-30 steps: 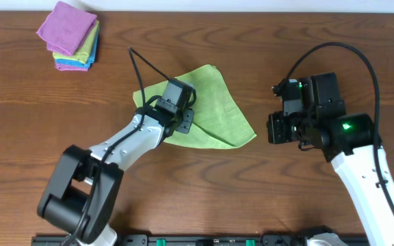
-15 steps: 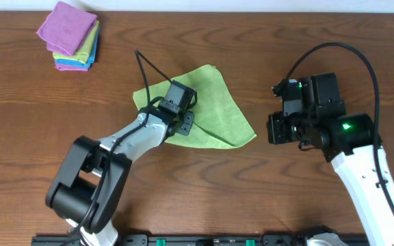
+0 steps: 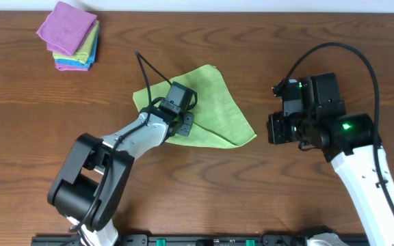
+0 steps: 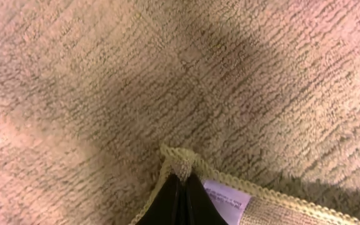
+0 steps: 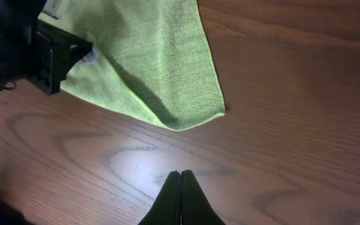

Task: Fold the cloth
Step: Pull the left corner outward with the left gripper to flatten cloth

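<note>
Overhead view: the lime-green microfibre cloth (image 3: 214,102) lies on the dark brown wood-grain table (image 3: 320,31), left of centre. Its outline is an irregular four-cornered shape, with one pointed corner toward the right arm. The nap is fine and matte.

Left wrist view: the pile is looped and ribbed, and faint crease lines cross it. The edge has a stitched, corded hem. One hemmed corner is turned up over the lower layer, with a small white printed tag (image 4: 227,200) beside it.

Left gripper (image 4: 181,187): the black tapered fingers are pressed together to a point. The turned-up cloth corner is pinched between the tips and held over the cloth's own surface.

Right gripper (image 5: 180,180): the black fingers are closed tip to tip with nothing between them. It hangs over bare wood, near the cloth's pointed corner but apart from it.

A stack of folded square cloths (image 3: 70,37) sits at the far left corner, well apart: purple on top, with green and blue edges showing under it.
</note>
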